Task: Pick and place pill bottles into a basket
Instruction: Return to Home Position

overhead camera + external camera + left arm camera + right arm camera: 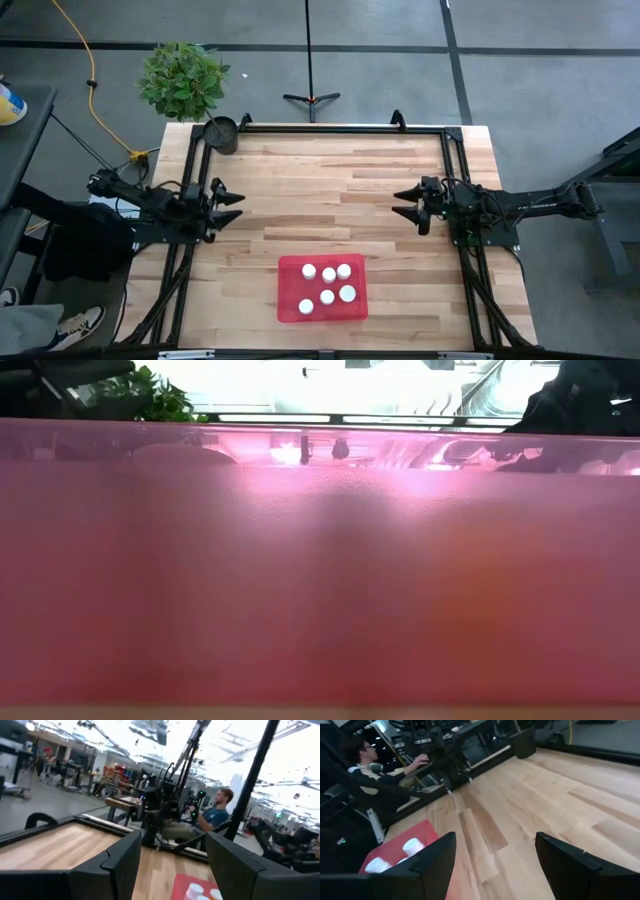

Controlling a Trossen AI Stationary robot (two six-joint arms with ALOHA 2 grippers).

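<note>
The red basket [292,268] lies flat on the table near its front edge, midway between the arms. Several pill bottles with white caps [328,273] stand upright inside it. The basket also shows in the left wrist view [187,882] and the right wrist view [395,847], and its red wall [320,560] fills the low view. My left gripper [236,204] is open and empty at the table's left side. My right gripper [403,204] is open and empty at the right side. Both are apart from the basket.
A small dark round pot [221,133] stands at the table's far left corner, with a green plant [183,77] growing from it. A black frame [330,128] runs along the table's edges. Bare wood lies between the grippers. A person [212,815] sits beyond the table.
</note>
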